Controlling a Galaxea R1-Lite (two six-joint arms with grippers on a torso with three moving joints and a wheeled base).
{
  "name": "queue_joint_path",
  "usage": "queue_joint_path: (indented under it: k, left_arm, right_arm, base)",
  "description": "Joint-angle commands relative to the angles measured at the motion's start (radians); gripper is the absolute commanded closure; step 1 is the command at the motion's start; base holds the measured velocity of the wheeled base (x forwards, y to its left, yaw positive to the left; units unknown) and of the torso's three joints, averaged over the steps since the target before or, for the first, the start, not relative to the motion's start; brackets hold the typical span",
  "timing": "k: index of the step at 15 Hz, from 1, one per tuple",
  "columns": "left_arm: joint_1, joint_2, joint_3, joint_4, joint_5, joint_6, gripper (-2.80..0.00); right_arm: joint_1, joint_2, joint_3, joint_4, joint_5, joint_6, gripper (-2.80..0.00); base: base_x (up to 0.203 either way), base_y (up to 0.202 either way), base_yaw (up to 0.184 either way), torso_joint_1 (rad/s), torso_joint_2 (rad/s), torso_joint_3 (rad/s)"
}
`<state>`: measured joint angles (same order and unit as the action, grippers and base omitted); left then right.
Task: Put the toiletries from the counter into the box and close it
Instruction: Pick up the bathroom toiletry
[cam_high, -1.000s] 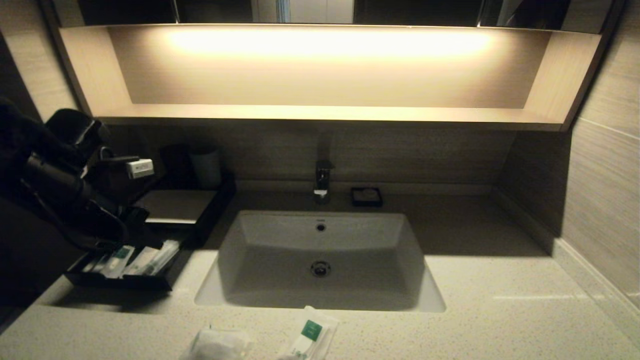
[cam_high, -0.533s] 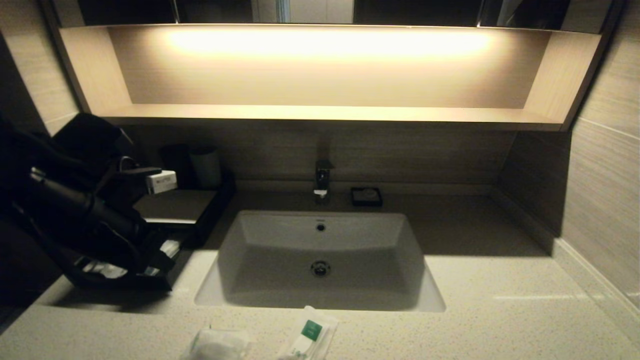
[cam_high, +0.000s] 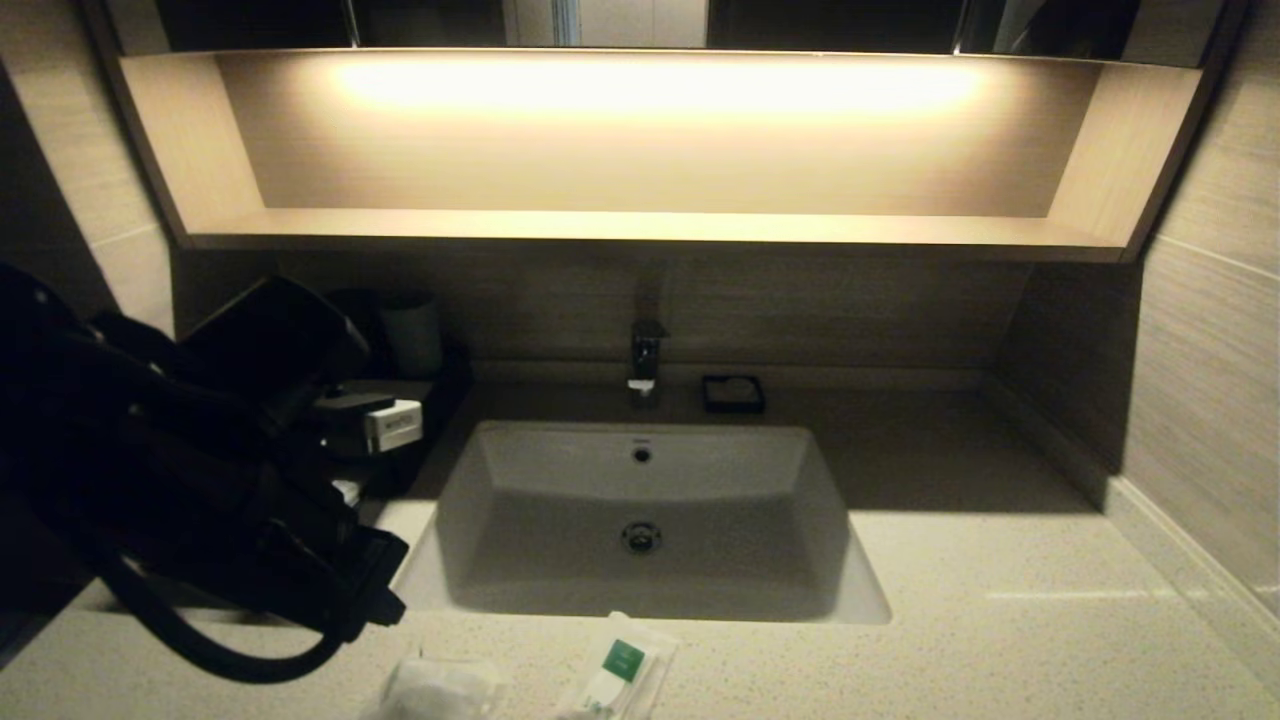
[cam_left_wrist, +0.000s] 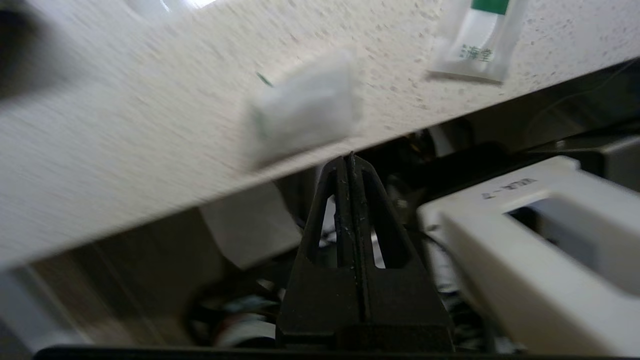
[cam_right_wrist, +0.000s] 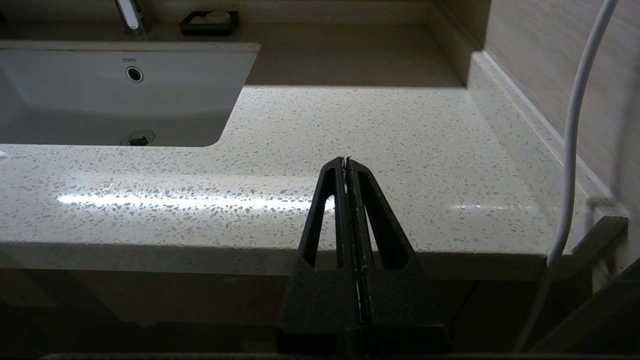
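Just beyond shut L pincer: puffy packet.

A white rectangular ceramic sink basin holds a round metal drain at its bottom and a small overflow hole in its far wall. Behind it stands a chrome faucet, and just beside that sits a small black square soap dish. Above runs a lit wooden shelf. A pale round cup stands far left, beside a darker one.
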<state>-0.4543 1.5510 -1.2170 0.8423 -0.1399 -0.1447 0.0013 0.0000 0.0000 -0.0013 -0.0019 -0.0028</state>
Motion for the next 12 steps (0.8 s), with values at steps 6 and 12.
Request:
queue_joint_path:
  k: [6, 12]
  left_arm:
    - [-0.127, 0.139, -0.044, -0.005, 0.075, -0.331, 0.00]
    - [-0.218, 0.188, -0.078, -0.003, 0.074, -0.437, 0.00]
  right_arm:
    - [0.000, 0.000, 0.002, 0.000, 0.000, 0.000, 0.00]
    - [0.000, 0.000, 0.002, 0.000, 0.000, 0.000, 0.00]
  base:
    - [0.000, 0.000, 0.000, 0.000, 0.00, 0.000]
    - [0.000, 0.000, 0.000, 0.000, 0.00, 0.000]
